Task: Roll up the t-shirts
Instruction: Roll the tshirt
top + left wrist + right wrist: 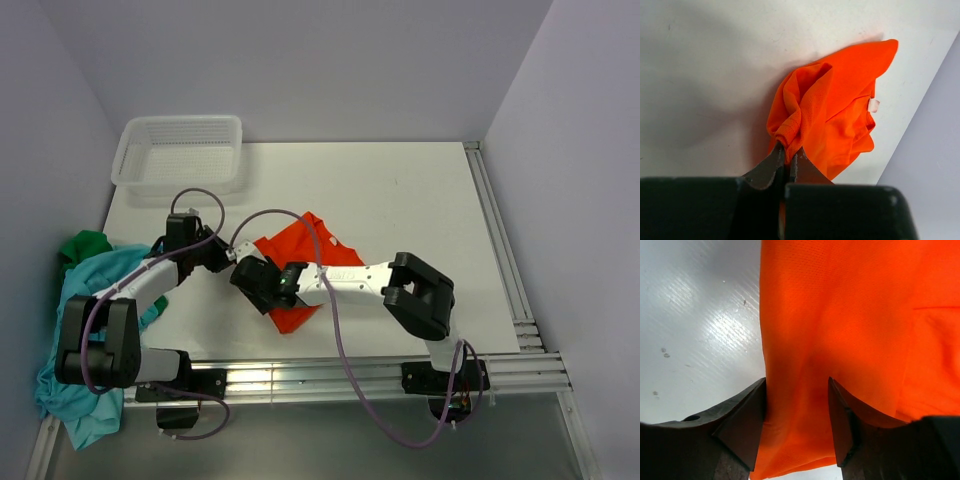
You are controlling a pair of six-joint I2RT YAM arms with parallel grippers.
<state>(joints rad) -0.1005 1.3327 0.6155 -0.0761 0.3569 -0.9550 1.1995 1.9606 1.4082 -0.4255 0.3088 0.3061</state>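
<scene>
White table [420, 220], lilac walls [330, 60] on 3 sides, metal rails [530, 372]; perhaps grey floor [300, 450].

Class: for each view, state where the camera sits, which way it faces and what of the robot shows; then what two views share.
Top external: above and behind the bases, looking down on the table, basket and both arms.
Left wrist: on that wrist, facing along the shut left pincer to the orange shirt it pinches.
Right wrist: on that wrist, facing down past the open right pincer at the same shirt.
Shared: all three show the orange shirt.
</scene>
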